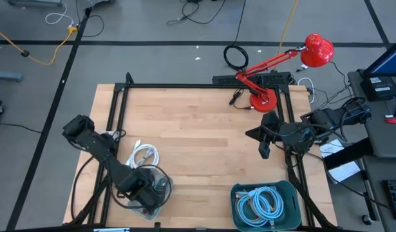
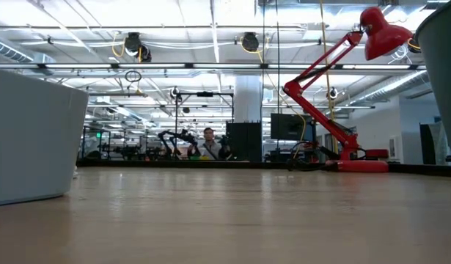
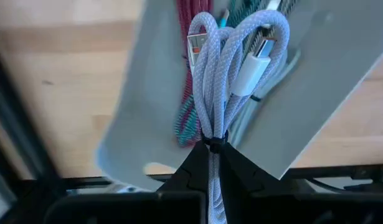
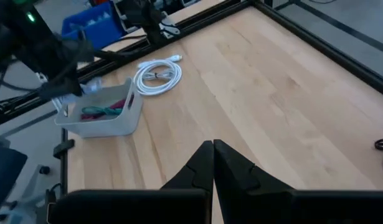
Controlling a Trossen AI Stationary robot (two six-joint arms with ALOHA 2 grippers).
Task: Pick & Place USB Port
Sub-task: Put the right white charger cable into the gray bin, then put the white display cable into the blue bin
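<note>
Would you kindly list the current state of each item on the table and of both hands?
Left hand: shut on the lavender USB cable, over the grey bin.
Lavender USB cable: bundled, lifted above the bin.
Grey bin: upright, red and green cables inside.
White cable: coiled, lying on the table.
Teal bin: upright, holding coiled light-blue cables.
Right hand: shut, empty, above bare table.
Red desk lamp: standing, arm extended.
</note>
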